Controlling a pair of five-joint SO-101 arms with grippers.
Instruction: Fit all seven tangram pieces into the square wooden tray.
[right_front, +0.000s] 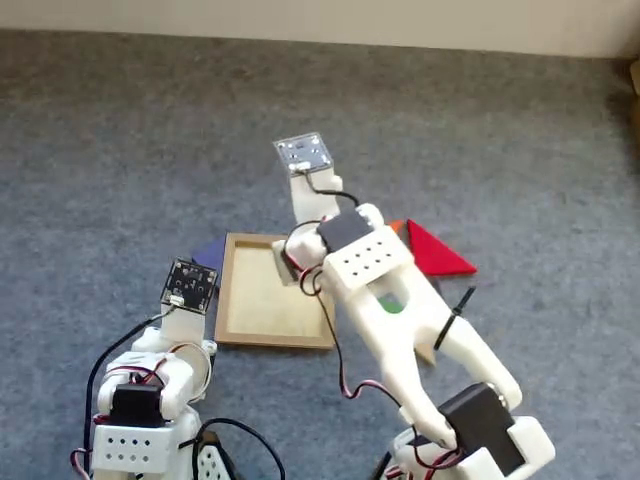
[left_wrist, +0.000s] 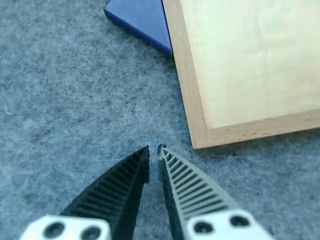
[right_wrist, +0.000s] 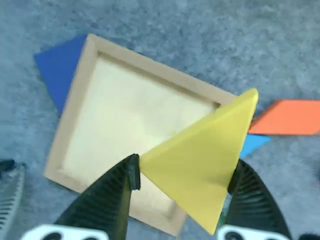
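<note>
Right gripper (right_wrist: 183, 175) grips a yellow triangle (right_wrist: 200, 162) over the wooden tray (right_wrist: 80, 95); left gripper (left_wrist: 153, 149) holds nothing.
High view: the right arm lies across the tray's right side, with a blue piece (right_front: 208, 250) against the far-left corner and a red triangle (right_front: 437, 253) on the carpet (right_front: 120, 120) to the right. Left wrist view: the left gripper's tips almost touch, just off a tray corner. Right wrist view: spread fingers pinch the triangle by its edges above the tray.
</note>
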